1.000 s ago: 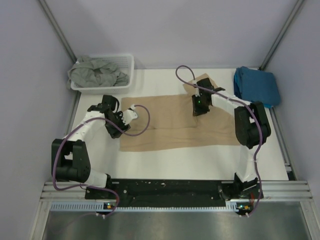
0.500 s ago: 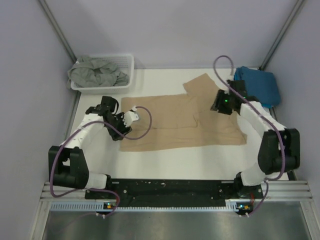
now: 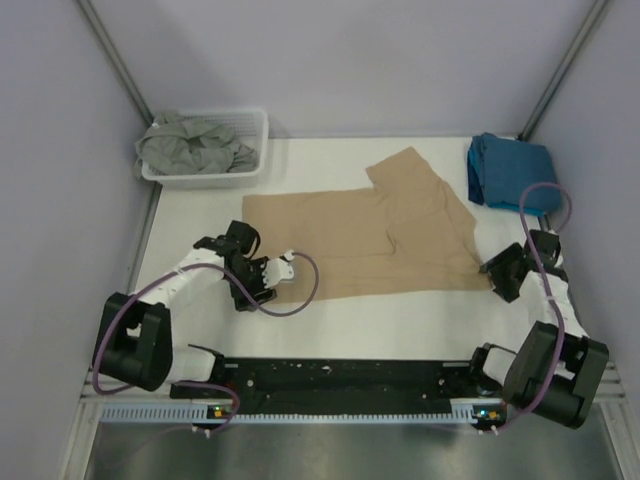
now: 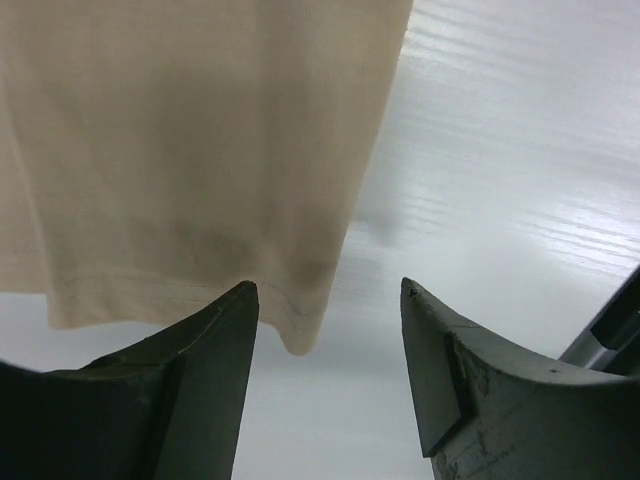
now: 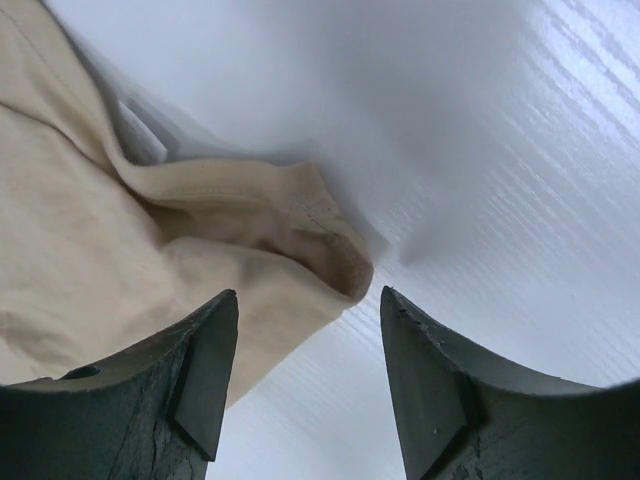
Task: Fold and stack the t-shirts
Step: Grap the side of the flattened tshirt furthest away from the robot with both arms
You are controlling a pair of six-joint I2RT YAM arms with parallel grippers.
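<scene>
Tabletop (image 3: 400, 325), white, carried the tan short-sleeved cloth t-shirt (image 3: 360, 240), lying at centre with its near side folded over. At far left, the white plastic slatted basket (image 3: 255, 125) held the crumpled grey-green t-shirt (image 3: 195, 145). The folded teal-blue t-shirt (image 3: 510, 172) lay at far right. The left gripper (image 4: 328, 287) had fingers spread, straddling the tan shirt's near-left hem corner. The right gripper (image 5: 308, 294) had fingers spread at its near-right corner, not closed on it.

A white slatted basket (image 3: 200, 180) sits at the table's (image 3: 400, 325) far-left corner.
</scene>
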